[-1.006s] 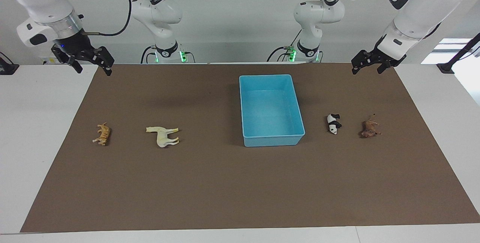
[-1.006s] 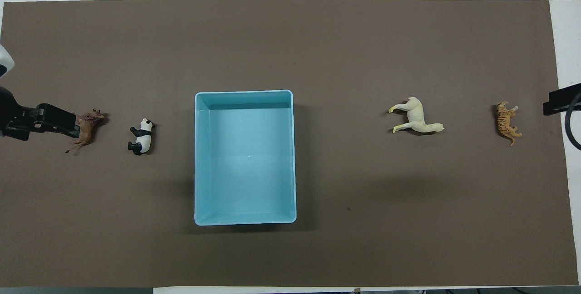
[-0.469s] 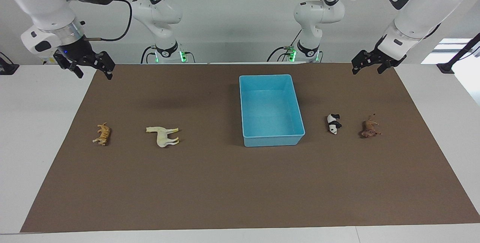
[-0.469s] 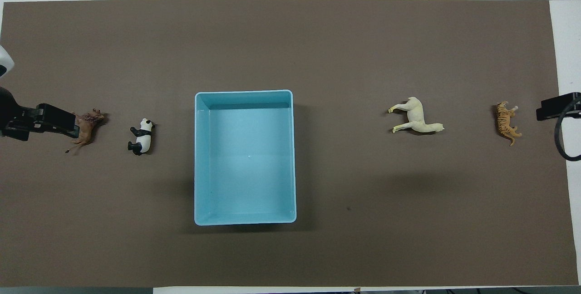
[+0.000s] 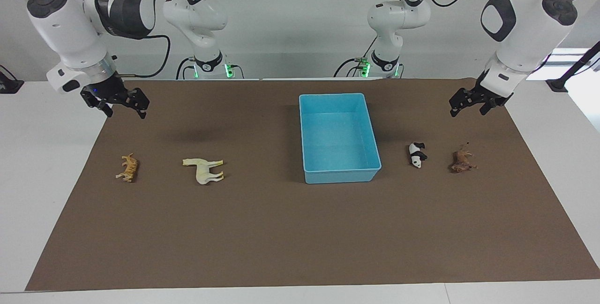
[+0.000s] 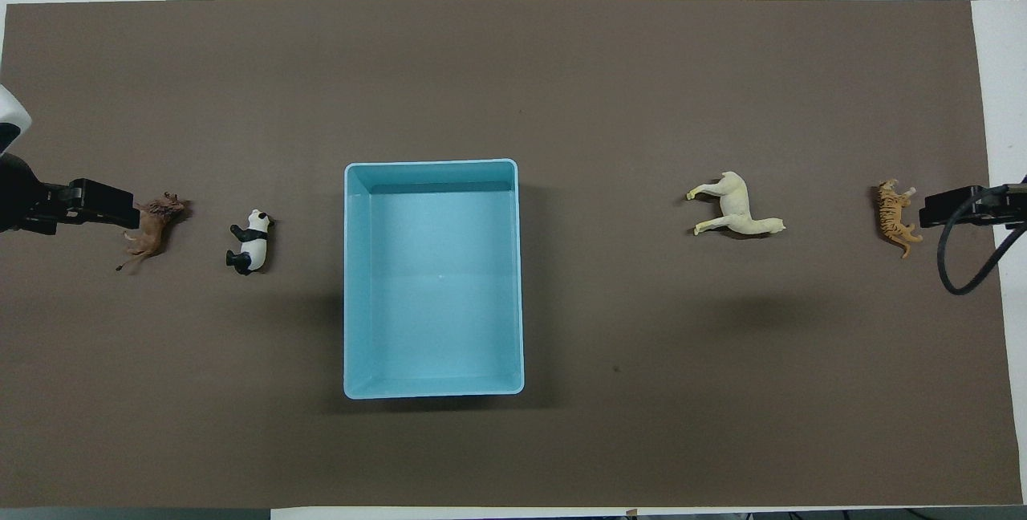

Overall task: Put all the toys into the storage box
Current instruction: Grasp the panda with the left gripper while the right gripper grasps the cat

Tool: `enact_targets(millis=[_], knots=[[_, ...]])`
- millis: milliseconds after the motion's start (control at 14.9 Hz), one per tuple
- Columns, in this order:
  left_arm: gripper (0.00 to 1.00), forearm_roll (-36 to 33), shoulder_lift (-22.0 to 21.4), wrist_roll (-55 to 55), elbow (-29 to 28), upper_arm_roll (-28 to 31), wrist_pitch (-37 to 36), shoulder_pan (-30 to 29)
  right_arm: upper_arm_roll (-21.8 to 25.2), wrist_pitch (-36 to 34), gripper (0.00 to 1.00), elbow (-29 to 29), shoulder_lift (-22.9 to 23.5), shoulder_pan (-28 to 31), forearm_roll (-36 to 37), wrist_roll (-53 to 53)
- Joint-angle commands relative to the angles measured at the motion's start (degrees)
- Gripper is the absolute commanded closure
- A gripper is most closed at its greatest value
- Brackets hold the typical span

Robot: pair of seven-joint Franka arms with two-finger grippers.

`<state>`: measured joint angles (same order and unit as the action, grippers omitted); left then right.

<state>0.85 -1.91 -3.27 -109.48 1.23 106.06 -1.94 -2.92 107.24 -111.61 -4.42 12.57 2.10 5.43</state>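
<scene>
The light blue storage box (image 5: 341, 174) stands empty mid-table, also in the overhead view (image 6: 351, 279). The panda (image 5: 416, 154) (image 6: 250, 241) and brown lion (image 5: 462, 159) (image 6: 152, 227) lie beside it toward the left arm's end. The cream horse (image 5: 204, 170) (image 6: 736, 213) and orange tiger (image 5: 128, 168) (image 6: 897, 217) lie toward the right arm's end. My left gripper (image 5: 467, 110) (image 6: 120, 211) hangs open and empty in the air near the lion. My right gripper (image 5: 125, 111) (image 6: 935, 211) hangs open and empty in the air near the tiger.
A brown mat (image 5: 281, 238) covers most of the white table (image 5: 37, 163). All toys lie on their sides on it, in a row with the box.
Both grippers have come down and moved out over the mat, the left toward the lion, the right toward the tiger. The toys and the box have not moved.
</scene>
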Motion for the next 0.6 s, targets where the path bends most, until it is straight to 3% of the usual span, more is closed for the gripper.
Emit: enact_targets(millis=[0,268,536], knots=[[0.0,-0.59,-1.16,4.31,-10.28,-0.7,10.8,1.14,-0.51,6.54,0.0,-1.25,3.0,2.18,0.18,2.04],[0.0,-0.5,1.29,9.69,-17.51,-0.7,21.9,6.16,-0.51,17.63,0.0,-1.16,8.71,4.82,0.18,6.25],[0.0,-0.59,1.74,9.78,-25.41,-0.7,30.41,6.6,-0.51,24.15,0.0,-0.89,14.6,5.62,0.62,8.11]])
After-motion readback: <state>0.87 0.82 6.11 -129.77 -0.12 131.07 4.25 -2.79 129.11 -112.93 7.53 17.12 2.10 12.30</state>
